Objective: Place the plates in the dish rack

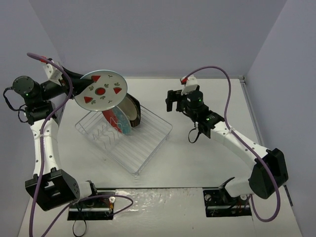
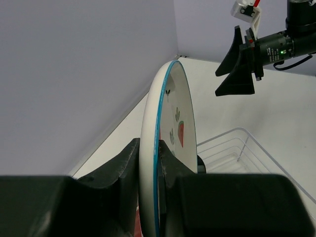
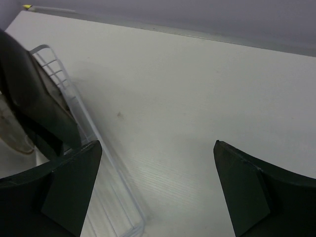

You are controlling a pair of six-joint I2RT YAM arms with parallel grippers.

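Observation:
My left gripper (image 1: 80, 83) is shut on the rim of the small white plate with red triangles (image 1: 102, 90) and holds it tilted in the air above the far left end of the dish rack (image 1: 143, 148). In the left wrist view the plate (image 2: 170, 123) stands edge-on between my fingers (image 2: 123, 168). Two plates stand in the rack: the red-and-teal floral one (image 1: 116, 120) and the beige black-rimmed one (image 1: 137, 111). My right gripper (image 1: 173, 101) is open and empty, just right of the rack (image 3: 81, 111).
Purple-grey walls close in the table at the back and on both sides. The right wrist view shows the beige black-rimmed plate (image 3: 12, 131) at the rack's end. The right gripper also shows in the left wrist view (image 2: 237, 69).

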